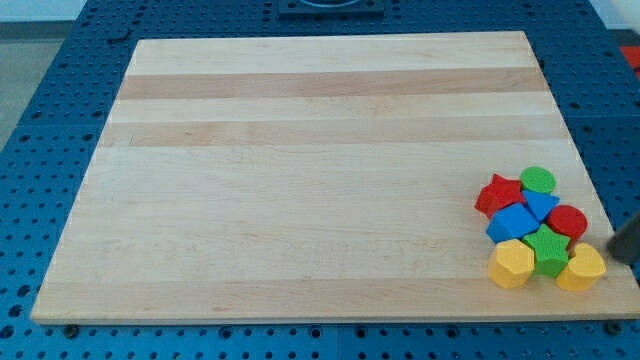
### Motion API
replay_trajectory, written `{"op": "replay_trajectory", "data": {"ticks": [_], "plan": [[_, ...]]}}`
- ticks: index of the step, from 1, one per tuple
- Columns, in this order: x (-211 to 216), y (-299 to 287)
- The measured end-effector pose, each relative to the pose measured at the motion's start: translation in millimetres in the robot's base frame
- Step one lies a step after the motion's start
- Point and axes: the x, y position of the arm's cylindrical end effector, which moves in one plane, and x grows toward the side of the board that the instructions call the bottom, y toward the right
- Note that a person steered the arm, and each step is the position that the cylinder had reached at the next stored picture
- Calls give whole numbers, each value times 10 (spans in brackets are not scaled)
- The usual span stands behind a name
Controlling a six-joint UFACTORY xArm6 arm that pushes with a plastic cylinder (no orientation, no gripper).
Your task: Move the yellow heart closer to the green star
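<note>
One pale wooden desk (300, 170), banded grain, on a blue perforated mat (60, 120). Blocks cluster tight at view's lower right: yellow heart (583, 268) touching green star (548, 249); yellow hexagon (512, 263), blue block (513, 222), red star (498, 194), green cylinder (538, 180). Rod enters from right; my tip (609, 245) just beside heart. End effector: bare rod, nothing grasped.

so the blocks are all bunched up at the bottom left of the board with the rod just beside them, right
Not quite: the cluster sits at the view's bottom right, not left. The camera view shows the green star between two yellow blocks, and, and my tip just right of them.
</note>
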Motion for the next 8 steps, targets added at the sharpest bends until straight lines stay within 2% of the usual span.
{"op": "replay_trajectory", "data": {"ticks": [1, 3, 5, 6, 7, 8], "plan": [[-159, -622], [-940, -1975], [-1205, -2531], [-1681, -2466], [-2036, -2002], [-2052, -1094]]}}
